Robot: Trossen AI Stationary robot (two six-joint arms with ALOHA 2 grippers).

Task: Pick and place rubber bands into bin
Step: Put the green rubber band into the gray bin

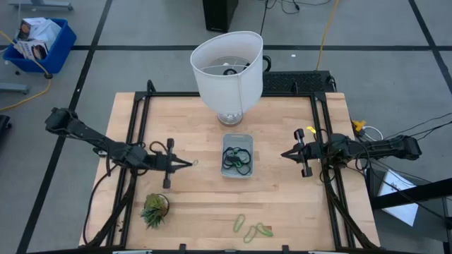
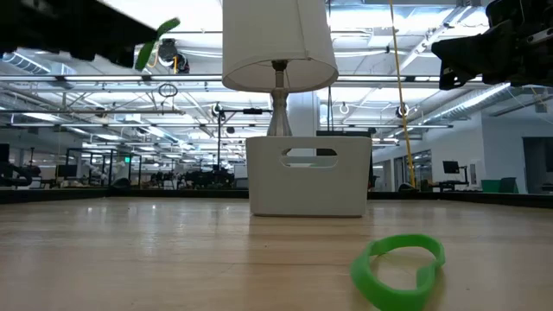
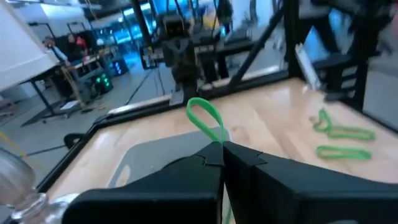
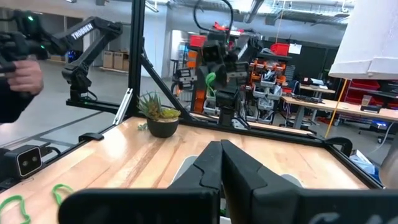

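1. Rubber bands are weightless, floppy loops; the green band [image 3: 205, 118] pinched in my closed left hand [image 1: 189, 164] is held across its middle, one loop standing up above the fingertips and the rest below, over the table left of the bin [image 1: 237, 173].
2. Bin at the table's middle already holds dark bands [image 1: 237, 159].
3. More loose green bands [image 1: 252, 228] lie near the front edge.
4. My right hand [image 1: 285, 153] waits closed and empty, right of the bin.
5. Table [image 1: 198, 204] is bare wood; a lamp [image 1: 226, 70] stands at its back edge.
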